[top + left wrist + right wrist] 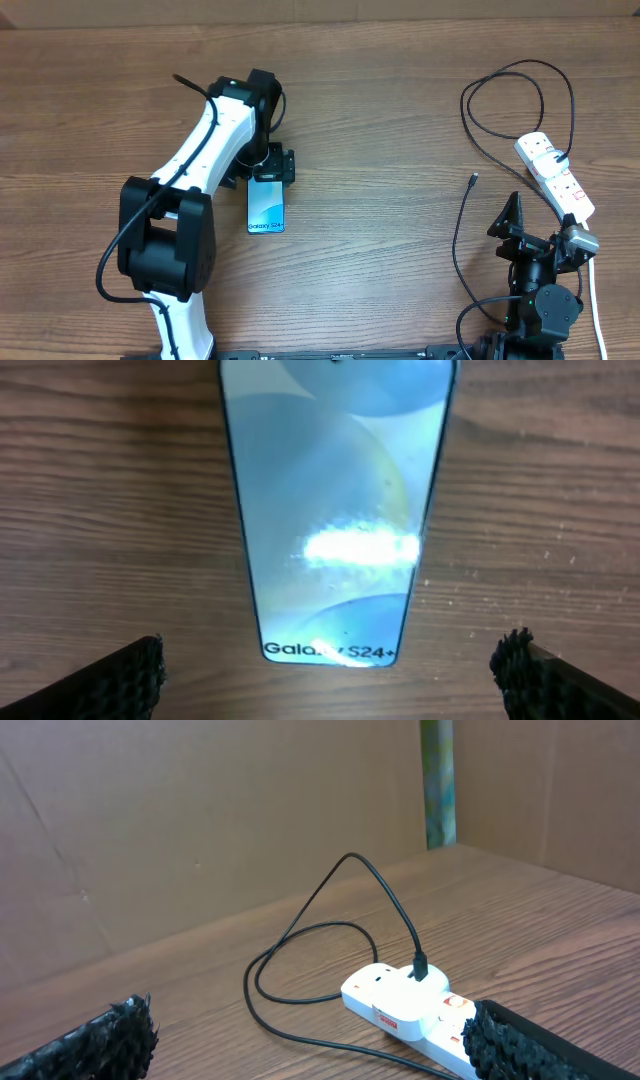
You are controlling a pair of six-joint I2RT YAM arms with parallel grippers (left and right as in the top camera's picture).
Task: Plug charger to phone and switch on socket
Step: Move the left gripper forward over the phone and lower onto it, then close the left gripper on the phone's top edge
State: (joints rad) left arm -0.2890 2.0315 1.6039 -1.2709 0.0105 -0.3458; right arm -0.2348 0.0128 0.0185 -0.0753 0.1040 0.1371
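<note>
The phone (266,208) lies flat on the wooden table, light blue screen up, its "Galaxy S24+" strip at the near end; it fills the left wrist view (335,510). My left gripper (272,168) hovers over the phone's far end, open and empty, its fingertips (325,680) wide apart on either side of the phone. The charger cable (465,215) loops from the white socket strip (555,175) at the right, its connector tip (473,181) lying loose on the table. My right gripper (540,235) is open and empty beside the strip (410,1005); the cable (300,935) also shows there.
The strip's thick white cord (597,300) runs down the right side toward the front edge. A brown cardboard wall (200,820) stands behind the table in the right wrist view.
</note>
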